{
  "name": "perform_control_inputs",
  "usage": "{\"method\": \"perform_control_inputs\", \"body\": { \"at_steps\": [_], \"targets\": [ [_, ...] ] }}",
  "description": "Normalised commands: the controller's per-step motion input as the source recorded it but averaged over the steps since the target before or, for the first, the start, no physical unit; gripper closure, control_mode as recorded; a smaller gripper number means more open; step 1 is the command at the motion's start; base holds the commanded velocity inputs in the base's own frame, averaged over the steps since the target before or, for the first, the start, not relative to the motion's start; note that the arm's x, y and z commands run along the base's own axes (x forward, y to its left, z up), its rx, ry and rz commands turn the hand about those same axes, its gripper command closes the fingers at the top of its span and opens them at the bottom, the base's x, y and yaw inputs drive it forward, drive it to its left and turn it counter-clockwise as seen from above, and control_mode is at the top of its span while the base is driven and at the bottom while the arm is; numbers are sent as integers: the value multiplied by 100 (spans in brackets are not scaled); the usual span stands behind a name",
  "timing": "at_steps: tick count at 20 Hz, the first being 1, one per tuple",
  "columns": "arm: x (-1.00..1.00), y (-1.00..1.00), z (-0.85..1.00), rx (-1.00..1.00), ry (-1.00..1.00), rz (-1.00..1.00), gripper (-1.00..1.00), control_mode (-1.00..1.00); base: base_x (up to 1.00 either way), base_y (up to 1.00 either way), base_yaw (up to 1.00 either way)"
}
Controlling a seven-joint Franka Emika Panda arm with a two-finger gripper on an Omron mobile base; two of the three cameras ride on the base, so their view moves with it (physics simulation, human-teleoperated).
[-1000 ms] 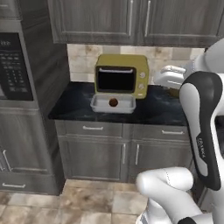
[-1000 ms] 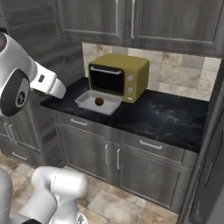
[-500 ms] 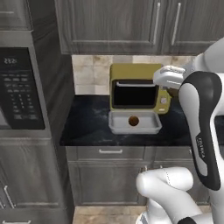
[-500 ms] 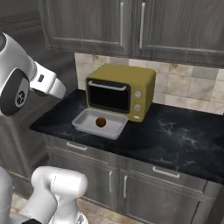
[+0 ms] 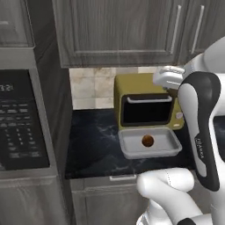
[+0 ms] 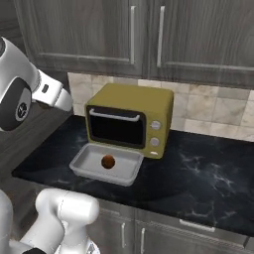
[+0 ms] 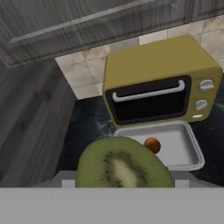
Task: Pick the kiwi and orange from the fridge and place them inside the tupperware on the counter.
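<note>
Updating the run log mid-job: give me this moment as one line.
phase: carrying | gripper: shut on kiwi | orange: in tupperware | tupperware: on counter, before microwave | left: place kiwi

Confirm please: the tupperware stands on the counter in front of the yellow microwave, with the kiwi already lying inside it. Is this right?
Not quite. The fruit lying in the tupperware is the orange, not the kiwi. The hand view shows the kiwi close to the camera, at the gripper, not in the tray. The rest holds: the tupperware stands on the counter in front of the yellow microwave.
</note>
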Motion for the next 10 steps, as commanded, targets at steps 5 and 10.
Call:
{"method": "perform_control_inputs", "body": {
  "at_steps": [5, 10],
  "targets": [
    [0, 0, 0, 0, 0, 0, 100, 100, 36, 1, -38],
    [0, 0, 0, 0, 0, 0, 100, 100, 24, 3, -42]
  ]
}}
